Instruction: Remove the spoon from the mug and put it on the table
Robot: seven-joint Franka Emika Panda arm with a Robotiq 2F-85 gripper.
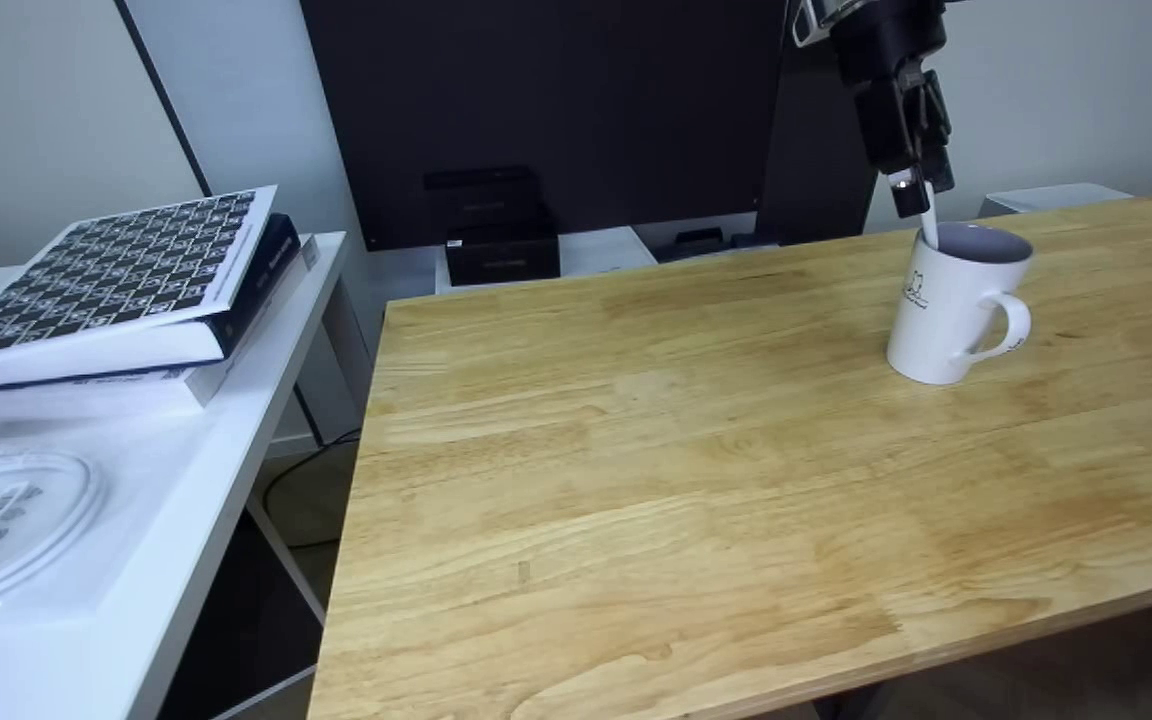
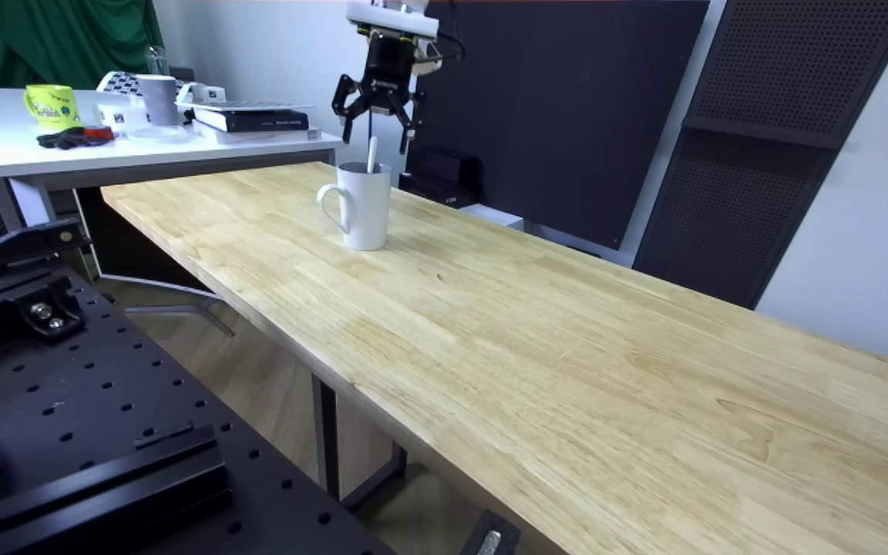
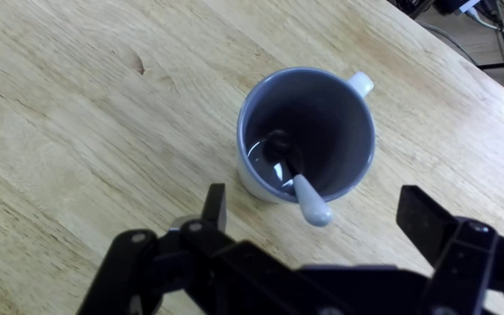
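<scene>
The white mug [image 1: 948, 315] stands upright on the wooden table [image 1: 636, 480]; it also shows in an exterior view [image 2: 368, 212] and in the wrist view [image 3: 351, 118]. The spoon [image 3: 311, 199] leans in the mug, its pale handle end sticking out over the rim and its bowl dark inside. The handle also shows in both exterior views [image 1: 930, 222] [image 2: 372, 154]. My gripper [image 2: 376, 140] is open and empty above the mug. In the wrist view its fingers [image 3: 315, 201] stand apart, on either side of the handle end, not touching it.
A white side table [image 1: 166, 480] holds stacked books [image 1: 126, 270] and a round clear lid [image 1: 11, 530]. A yellow-green mug [image 2: 53, 106] and a grey cup [image 2: 159, 100] stand there too. A black perforated plate [image 2: 128, 432] lies beside the wooden table. A black panel [image 1: 556, 110] stands behind it.
</scene>
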